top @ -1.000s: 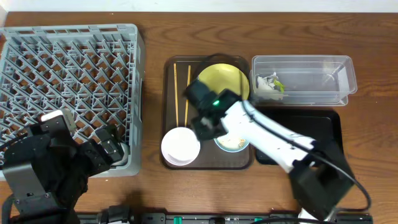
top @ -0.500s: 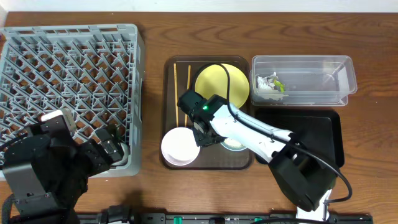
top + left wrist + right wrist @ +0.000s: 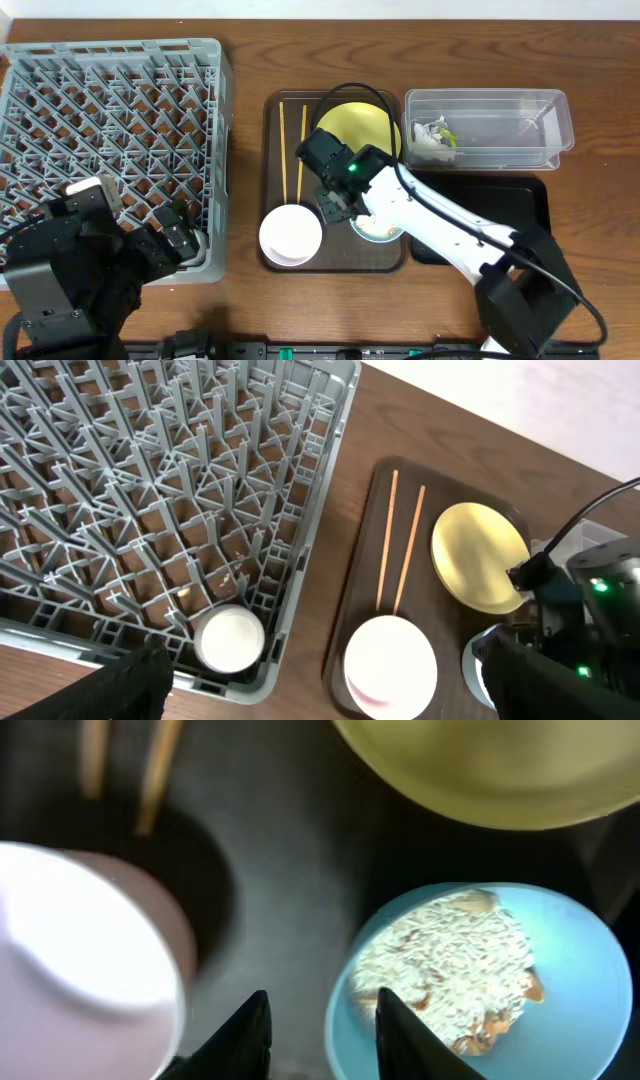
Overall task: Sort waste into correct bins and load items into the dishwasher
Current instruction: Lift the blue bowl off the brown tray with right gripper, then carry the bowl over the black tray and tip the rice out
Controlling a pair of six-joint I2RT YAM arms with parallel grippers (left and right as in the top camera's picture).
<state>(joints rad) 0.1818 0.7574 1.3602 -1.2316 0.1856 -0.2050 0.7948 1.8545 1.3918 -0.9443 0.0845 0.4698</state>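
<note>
My right gripper (image 3: 325, 1025) stands open over the left rim of the light blue bowl (image 3: 560, 1020), one finger inside and one outside. Rice-like crumbs (image 3: 450, 965) cover part of the bowl's bottom. The white-pinkish bowl (image 3: 290, 235) sits to its left, the yellow plate (image 3: 365, 128) behind it, and two chopsticks (image 3: 291, 150) lie at the tray's left. My left gripper (image 3: 325, 660) hangs wide open and empty near the corner of the grey dish rack (image 3: 215, 120). White tissue (image 3: 428, 140) and a green wrapper (image 3: 449, 138) lie in the clear tub (image 3: 520, 125).
The dishes rest on a brown serving tray (image 3: 268, 190). A black tray (image 3: 520, 205) lies right of it, partly under my right arm. A white cup (image 3: 230, 640) stands in the rack's near corner.
My right gripper swung left toward the white bowl, then came back right to the blue bowl's rim. The left arm has not moved.
</note>
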